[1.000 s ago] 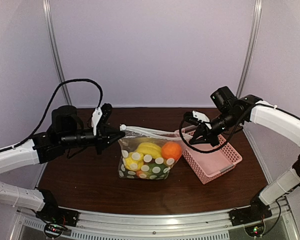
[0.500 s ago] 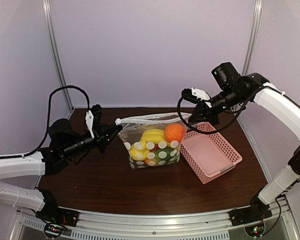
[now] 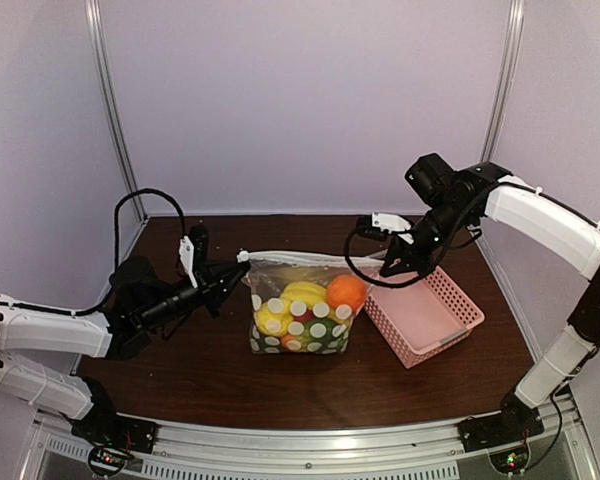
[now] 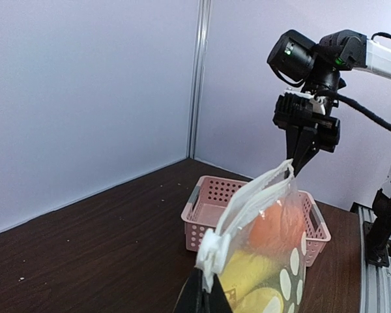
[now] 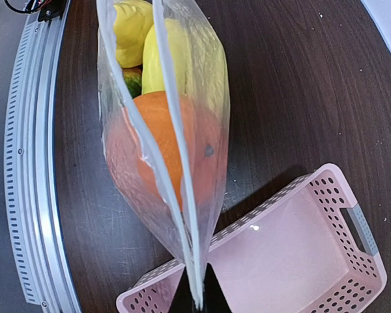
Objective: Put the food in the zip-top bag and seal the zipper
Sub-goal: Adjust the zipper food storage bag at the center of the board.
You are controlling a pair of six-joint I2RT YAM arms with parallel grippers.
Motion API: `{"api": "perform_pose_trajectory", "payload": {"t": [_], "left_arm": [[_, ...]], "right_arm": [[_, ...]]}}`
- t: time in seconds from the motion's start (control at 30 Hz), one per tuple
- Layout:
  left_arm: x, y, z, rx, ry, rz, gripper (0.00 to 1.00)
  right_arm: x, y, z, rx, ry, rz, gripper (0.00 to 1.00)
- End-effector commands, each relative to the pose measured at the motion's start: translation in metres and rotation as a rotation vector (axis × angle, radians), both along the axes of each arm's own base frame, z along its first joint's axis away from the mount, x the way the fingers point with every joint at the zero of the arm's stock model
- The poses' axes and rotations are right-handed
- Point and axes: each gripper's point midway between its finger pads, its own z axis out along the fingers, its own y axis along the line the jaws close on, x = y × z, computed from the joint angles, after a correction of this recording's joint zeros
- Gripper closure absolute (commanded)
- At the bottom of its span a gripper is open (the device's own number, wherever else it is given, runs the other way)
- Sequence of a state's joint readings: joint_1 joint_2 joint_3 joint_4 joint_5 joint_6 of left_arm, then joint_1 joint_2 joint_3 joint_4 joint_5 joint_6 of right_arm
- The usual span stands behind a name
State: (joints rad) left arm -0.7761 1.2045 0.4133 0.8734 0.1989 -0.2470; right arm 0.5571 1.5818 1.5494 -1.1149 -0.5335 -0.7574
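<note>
Starting from the big stuff: on the worktop [image 3: 180, 370] the pink basket [image 3: 432, 322] sits toward the right edge, and I can't see any food left in it or loose on the wood, so the loading half looks done to me. The zip-top bag [image 3: 298, 322] is near the middle of the worktop, just left of the basket, strung by its mouth between your two arms. I can't tell if its bottom rests on the wood or hangs just above it. Your left gripper [image 4: 202, 297] has its fingers pressed together on the left corner of the mouth, and your right gripper [image 5: 197, 295] is pinching the opposite corner the same way, next to the basket's near rim. Inside you've got the yellow bananas [image 5: 182, 59], the orange ball [image 5: 163, 147] and a lemon [image 5: 131, 32], plus something green underneath. What's left is the zipper [image 5: 174, 130]: in the right wrist view the two strips stand apart over the orange, so it's not sealed yet. The white slider tab [image 4: 211, 251] sits at the left gripper's end, so I'd guess the whole run is yet to do.
</note>
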Motion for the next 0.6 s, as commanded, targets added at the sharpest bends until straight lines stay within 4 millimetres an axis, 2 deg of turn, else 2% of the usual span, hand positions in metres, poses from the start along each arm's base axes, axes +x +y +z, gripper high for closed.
{"api": "perform_pose_trajectory", "payload": {"t": [0.0,0.07,0.13,0.23,0.3,0.4,0.57], "left_arm": [[-0.001,0.008,0.033,-0.085,-0.081,0.018,1.00],[-0.002,0.007,0.030,-0.075,-0.075,0.012,1.00],[-0.004,0.007,0.026,-0.070,-0.068,0.003,1.00],[-0.007,0.006,0.020,-0.065,-0.048,-0.014,1.00],[-0.008,0.006,0.016,-0.063,-0.037,-0.021,1.00],[-0.010,0.007,0.014,-0.066,-0.030,-0.026,1.00],[-0.012,0.009,0.015,-0.057,-0.032,-0.022,1.00]], "right_arm": [[0.004,-0.003,0.005,-0.003,-0.038,-0.023,1.00],[0.005,-0.001,0.004,-0.003,-0.024,-0.021,0.95],[0.004,0.003,0.009,0.012,-0.008,-0.007,0.86],[-0.001,0.015,0.030,0.077,0.004,0.027,0.60],[-0.003,0.028,0.049,0.129,-0.016,0.044,0.51],[-0.006,0.054,0.069,0.181,-0.069,0.081,0.46],[-0.014,0.108,0.096,0.255,-0.133,0.166,0.43]]}}
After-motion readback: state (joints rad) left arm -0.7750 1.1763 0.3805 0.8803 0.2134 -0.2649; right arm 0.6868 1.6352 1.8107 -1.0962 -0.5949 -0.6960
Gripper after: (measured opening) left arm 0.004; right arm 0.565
